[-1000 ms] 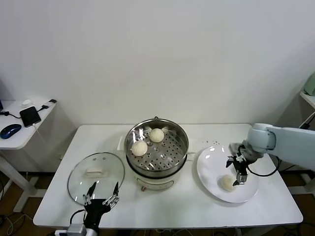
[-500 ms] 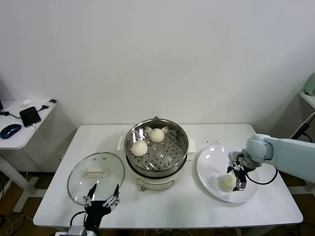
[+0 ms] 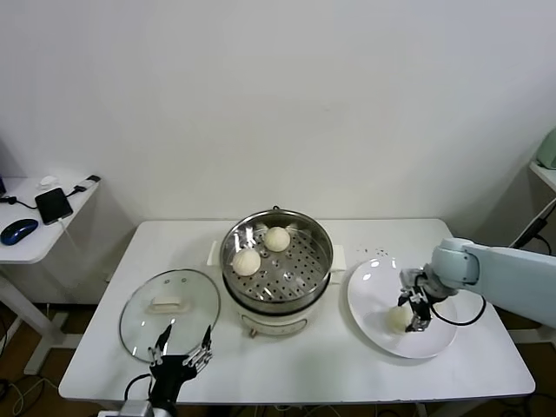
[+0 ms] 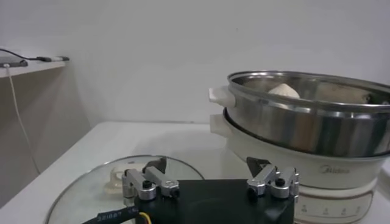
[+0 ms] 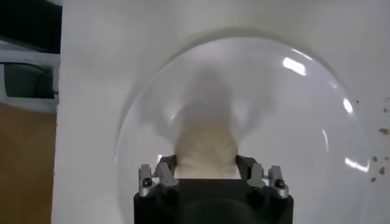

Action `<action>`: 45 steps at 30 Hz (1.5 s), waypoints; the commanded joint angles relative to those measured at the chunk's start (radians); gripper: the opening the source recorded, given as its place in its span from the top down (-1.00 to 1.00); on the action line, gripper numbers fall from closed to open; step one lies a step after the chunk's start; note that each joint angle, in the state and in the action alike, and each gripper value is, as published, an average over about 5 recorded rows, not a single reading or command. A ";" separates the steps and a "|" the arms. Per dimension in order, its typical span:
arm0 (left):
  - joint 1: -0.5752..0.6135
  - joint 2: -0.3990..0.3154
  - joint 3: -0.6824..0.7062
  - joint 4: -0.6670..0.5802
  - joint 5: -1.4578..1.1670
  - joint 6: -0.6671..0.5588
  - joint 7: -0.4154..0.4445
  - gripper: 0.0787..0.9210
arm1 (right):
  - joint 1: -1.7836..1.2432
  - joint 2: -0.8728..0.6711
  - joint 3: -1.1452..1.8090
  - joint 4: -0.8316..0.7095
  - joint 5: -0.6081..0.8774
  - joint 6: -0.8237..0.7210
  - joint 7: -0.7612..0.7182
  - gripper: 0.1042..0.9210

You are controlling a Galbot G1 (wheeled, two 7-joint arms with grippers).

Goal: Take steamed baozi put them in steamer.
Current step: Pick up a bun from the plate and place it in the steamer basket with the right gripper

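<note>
The steel steamer (image 3: 320, 271) stands mid-table with two steamed baozi (image 3: 246, 261) (image 3: 277, 238) on its perforated tray; its wall (image 4: 304, 125) also fills the left wrist view, with one baozi (image 4: 284, 91) peeking over the rim. A third baozi (image 3: 397, 321) is just over the white plate (image 3: 372, 287). My right gripper (image 3: 407, 318) is low over the plate with a finger pressed against each side of that baozi (image 5: 206, 145), just starting to lift it off. My left gripper (image 3: 179, 347) waits open near the table's front edge, over the lid.
A round glass lid (image 3: 169, 304) with a white handle lies flat left of the steamer, seen also as the lid (image 4: 91, 190) in the left wrist view. A side table (image 3: 35, 239) with a phone and mouse stands off to the far left.
My right gripper dropped down onto the plate and drew its fingers in around the baozi. The left arm stayed still.
</note>
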 commanded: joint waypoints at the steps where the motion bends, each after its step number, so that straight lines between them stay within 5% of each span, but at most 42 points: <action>1: 0.001 0.002 0.004 -0.004 0.003 0.003 0.002 -0.77 | 0.325 0.053 -0.088 0.000 0.049 0.112 -0.127 -0.37; 10: -0.015 0.000 0.007 0.006 0.004 0.011 0.007 -0.77 | 0.644 0.367 -0.148 -0.094 0.267 0.479 -0.247 -0.39; 19: -0.023 0.000 0.005 0.017 0.003 0.009 0.006 -0.77 | 0.533 0.627 -0.059 -0.017 0.127 0.845 -0.284 -0.37; 32: -0.009 0.007 -0.002 0.019 -0.003 -0.002 -0.001 -0.77 | 0.188 0.740 -0.004 -0.144 -0.202 0.868 -0.165 -0.36; 45: -0.016 0.006 0.000 0.025 -0.004 0.000 -0.002 -0.77 | 0.076 0.759 0.013 -0.209 -0.264 0.804 -0.079 -0.37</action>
